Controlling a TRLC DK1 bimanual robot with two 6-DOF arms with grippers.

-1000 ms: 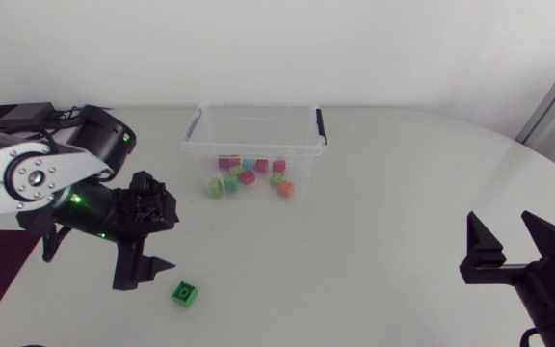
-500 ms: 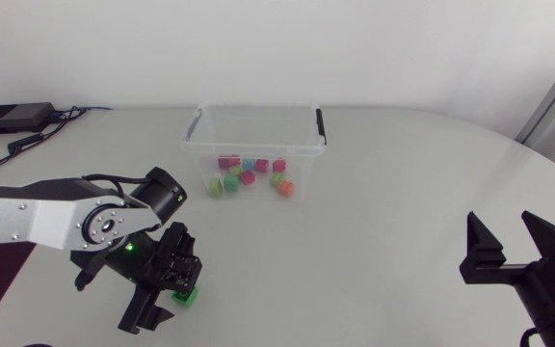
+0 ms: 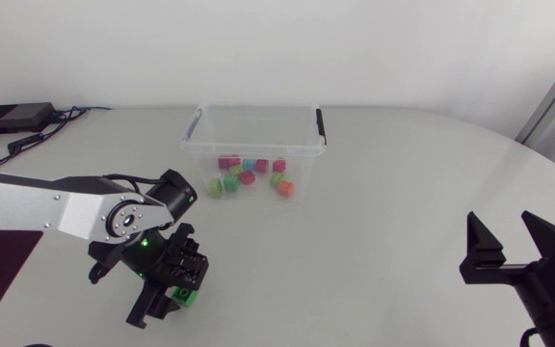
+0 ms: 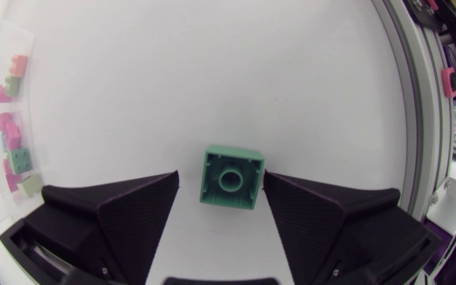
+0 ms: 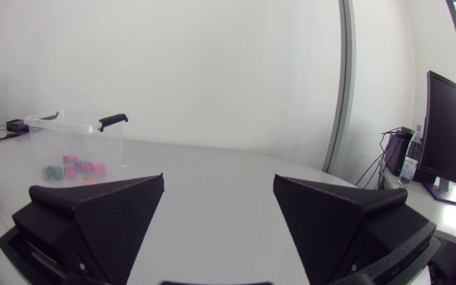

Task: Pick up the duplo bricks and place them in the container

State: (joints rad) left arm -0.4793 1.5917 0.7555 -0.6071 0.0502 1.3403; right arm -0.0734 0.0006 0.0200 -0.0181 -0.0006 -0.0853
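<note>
The left gripper [image 4: 220, 184] is spread low over the table, a green brick [image 4: 229, 176] lying between its fingers with a gap on one side. More bricks [image 3: 249, 177] lie in the clear container [image 3: 254, 123]. The right gripper [image 5: 218, 198] is spread too, well apart

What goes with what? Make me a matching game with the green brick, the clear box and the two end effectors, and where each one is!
Things:
1. green brick
2. box
3. left end effector
4. right end effector

Places or states:
A. open, with nothing between its fingers
B. has many coloured bricks inside
C. lies on the table, outside the box
D. open, one finger on each side of the green brick

Pairs: 1-C, 2-B, 3-D, 4-A
</note>
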